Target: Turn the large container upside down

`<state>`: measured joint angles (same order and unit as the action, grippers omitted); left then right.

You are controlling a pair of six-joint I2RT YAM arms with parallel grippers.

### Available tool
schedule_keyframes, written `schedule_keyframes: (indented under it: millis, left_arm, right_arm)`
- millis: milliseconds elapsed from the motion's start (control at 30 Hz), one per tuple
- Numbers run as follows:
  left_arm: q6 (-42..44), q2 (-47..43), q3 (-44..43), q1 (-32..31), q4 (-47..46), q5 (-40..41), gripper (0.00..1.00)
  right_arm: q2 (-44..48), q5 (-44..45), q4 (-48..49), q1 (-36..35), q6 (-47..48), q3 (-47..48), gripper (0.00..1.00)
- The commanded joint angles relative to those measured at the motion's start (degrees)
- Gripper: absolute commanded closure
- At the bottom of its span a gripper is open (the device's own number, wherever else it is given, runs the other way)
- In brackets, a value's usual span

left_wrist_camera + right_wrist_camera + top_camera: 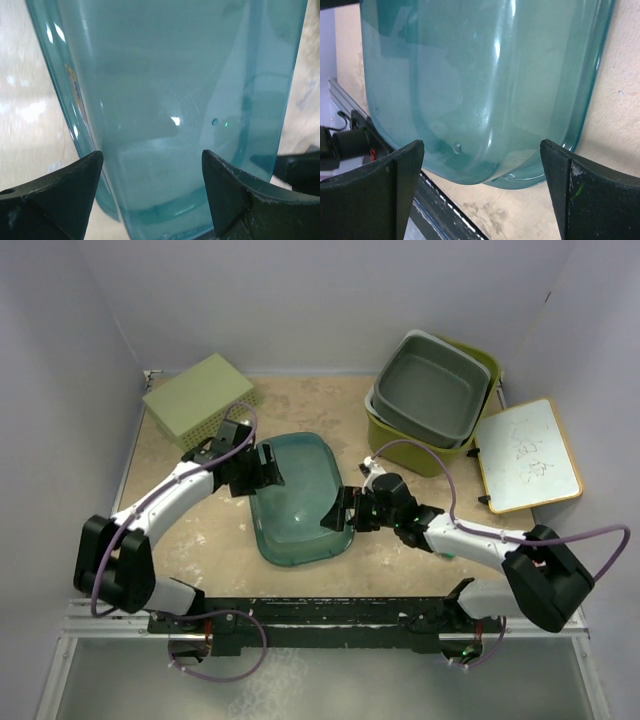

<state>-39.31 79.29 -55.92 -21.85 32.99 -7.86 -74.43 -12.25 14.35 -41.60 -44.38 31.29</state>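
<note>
The left claw [269,465] and right claw [342,510], both wide open and empty, flank the large teal container [297,502], which lies bottom-up on the table [200,535].

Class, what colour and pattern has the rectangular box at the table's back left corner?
The rectangular box is pale green, sides perforated; top external view.

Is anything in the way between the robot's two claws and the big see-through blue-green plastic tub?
Nothing visible is. The see-through blue-green plastic tub sits in the middle. The open left gripper and the open right gripper are right at its opposite edges, with only the tub in front of them.
</note>
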Motion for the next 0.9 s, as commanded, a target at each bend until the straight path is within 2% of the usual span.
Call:
schedule_keyframes:
  millis: [0,100,233,333,500,667,867]
  left_arm:
    - [2.1,8.4,-6.7,0.2,-10.9,0.0,0.23]
    - [5.3,16.4,-13.9,0.6,-11.2,1.3,0.23]
    - [6.9,21.0,-22.2,1.7,-10.9,4.2,0.23]
    - [7.2,18.1,-25.3,1.5,-9.9,8.1,0.23]
    - [8.5,10.1,-22.5,1.5,-6.9,9.8,0.23]
    - [8.8,1.7,-14.9,1.1,-2.1,7.7,0.24]
    - [8.0,-8.9,-9.3,1.1,6.6,9.3,0.24]
  right_arm:
    - [-1.7,2.1,7.1,-0.1,-3.1,5.2,0.01]
    - [0.7,2.8,3.3,-0.2,-0.6,5.9,0.01]
    - [8.7,4.6,-4.2,-0.4,5.1,3.2,0.0]
    - [14.9,5.4,-10.1,-1.0,8.9,0.5,0.0]
    - [20.0,5.2,-12.6,-1.8,10.2,-5.4,0.02]
    - [14.9,3.2,-5.7,-5.1,8.8,-5.9,0.04]
    - [0.2,7.4,3.3,-9.9,7.9,1.0,0.05]
